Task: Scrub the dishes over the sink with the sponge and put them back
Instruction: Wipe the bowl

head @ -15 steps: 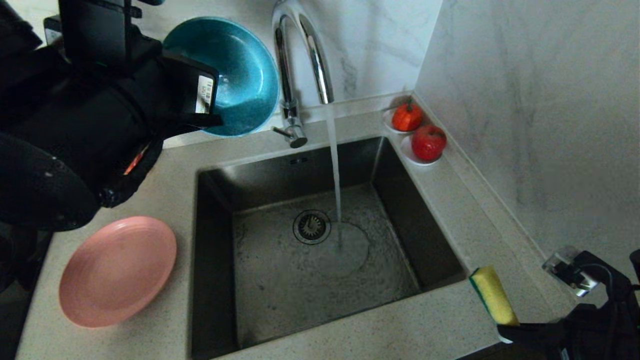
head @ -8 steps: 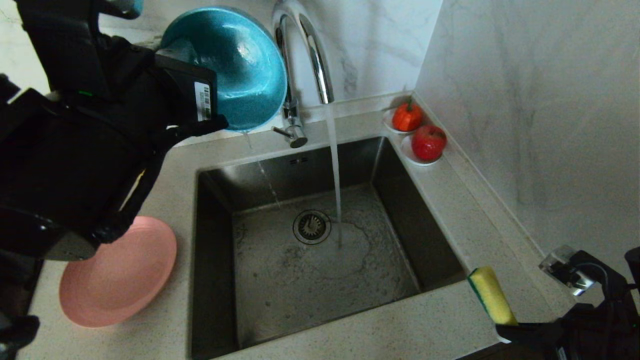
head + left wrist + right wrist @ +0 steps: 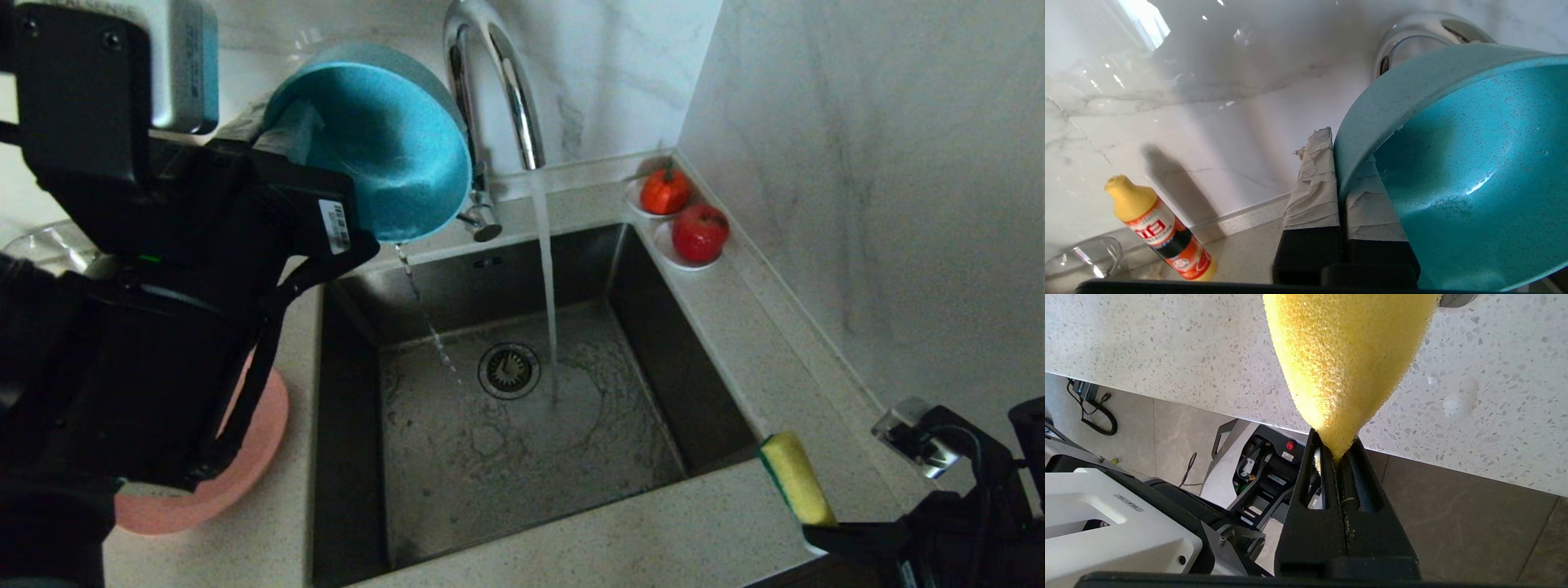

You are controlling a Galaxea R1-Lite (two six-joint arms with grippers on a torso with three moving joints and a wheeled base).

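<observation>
teal bowl (image 3: 384,147) tipped over, rim pinched by the clenched left pincer (image 3: 1340,183), water dribbling from it into the sink (image 3: 522,425) below, sponge (image 3: 796,478) squeezed in the right pincer (image 3: 1337,455) above the surface (image 3: 694,531) edge, pink plate (image 3: 245,457) under the left arm

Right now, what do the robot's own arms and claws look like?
Both arms are bulky matte black. The left claw has black fingers wrapped toward the tips in creased pale tape; its wrist carries a white barcode sticker and a silver-grey box. The right claw has slim black fingers with slotted openings, with a black cable near a clear-and-silver fitting behind.
</observation>
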